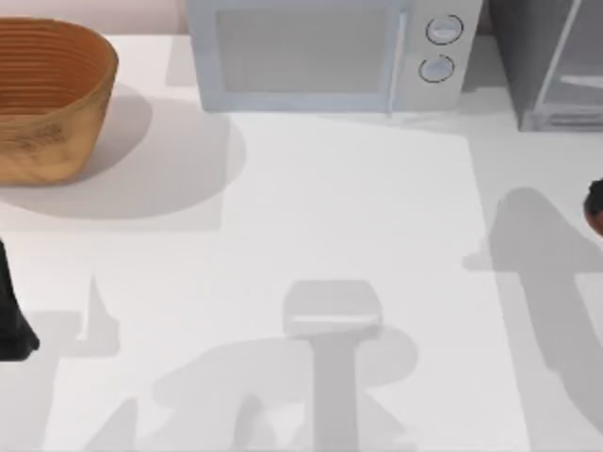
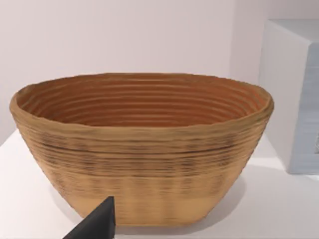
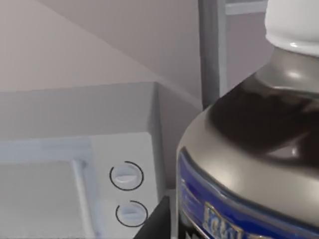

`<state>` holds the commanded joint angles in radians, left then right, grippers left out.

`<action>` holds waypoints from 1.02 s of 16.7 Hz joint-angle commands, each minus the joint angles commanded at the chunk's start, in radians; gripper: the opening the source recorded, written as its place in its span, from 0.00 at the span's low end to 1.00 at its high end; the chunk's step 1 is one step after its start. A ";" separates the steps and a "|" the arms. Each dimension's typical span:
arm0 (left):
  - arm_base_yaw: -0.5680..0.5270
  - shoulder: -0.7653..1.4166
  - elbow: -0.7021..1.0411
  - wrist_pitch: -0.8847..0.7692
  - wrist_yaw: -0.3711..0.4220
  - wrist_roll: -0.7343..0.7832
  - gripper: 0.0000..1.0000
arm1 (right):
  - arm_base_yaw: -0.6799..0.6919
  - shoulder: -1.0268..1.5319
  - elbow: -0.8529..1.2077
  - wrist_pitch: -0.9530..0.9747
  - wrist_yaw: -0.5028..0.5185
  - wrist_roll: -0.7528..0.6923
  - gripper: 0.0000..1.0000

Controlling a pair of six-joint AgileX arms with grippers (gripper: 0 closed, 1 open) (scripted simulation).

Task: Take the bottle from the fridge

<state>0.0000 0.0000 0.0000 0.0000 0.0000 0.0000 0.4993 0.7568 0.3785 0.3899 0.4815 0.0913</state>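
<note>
Bottle: the bottle (image 3: 259, 149) looms close in the right wrist view — white cap, greyish neck, dark body, blue label band. In the top view a small dark reddish shape at the far right edge (image 1: 595, 207), out in front of the fridge, is probably it. It seems to be outside the cabinet and carried, not standing on a shelf.

Right end effector: the right end effector sits right against the bottle in its own wrist view, where a dark finger (image 3: 157, 221) shows beside the label. I cannot tell whether the fingers are pressed on the bottle or spread; the closeness suggests a grip, but that is a judgement.

Fridge: the fridge (image 1: 551, 61) stands at the back right corner of the surface, dark grey with a pale-framed translucent panel. Whether the door is open cannot be read.

Microwave: the microwave (image 1: 330, 52), light grey with two round knobs, stands just left of the fridge along the back edge.

Basket: the basket (image 1: 52, 99), woven and empty, rests at the back left, well apart from the fridge — a likely place for setting something down.

Left end effector: the left end effector (image 1: 11, 320) is parked at the left edge, facing the basket; one dark fingertip (image 2: 97, 224) shows, its spread unknowable.

Surface: the surface (image 1: 358, 217) is white, crossed by arm shadows.
</note>
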 joint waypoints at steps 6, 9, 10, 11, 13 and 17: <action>0.000 0.000 0.000 0.000 0.000 0.000 1.00 | 0.350 0.654 0.277 0.236 0.349 0.020 0.00; 0.000 0.000 0.000 0.000 0.000 0.000 1.00 | 0.493 0.942 0.433 0.360 0.502 0.001 0.00; 0.000 0.000 0.000 0.000 0.000 0.000 1.00 | 0.533 1.026 0.485 0.400 0.546 -0.008 0.00; 0.000 0.000 0.000 0.000 0.000 0.000 1.00 | 0.568 1.102 0.535 0.439 0.586 -0.020 0.00; 0.000 0.000 0.000 0.000 0.000 0.000 1.00 | 0.625 1.227 0.625 0.508 0.652 -0.043 0.00; 0.000 0.000 0.000 0.000 0.000 0.000 1.00 | 0.676 1.353 0.729 0.587 0.719 -0.077 0.00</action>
<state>0.0000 0.0000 0.0000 0.0000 0.0000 0.0000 1.1753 2.1100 1.1076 0.9769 1.2000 0.0145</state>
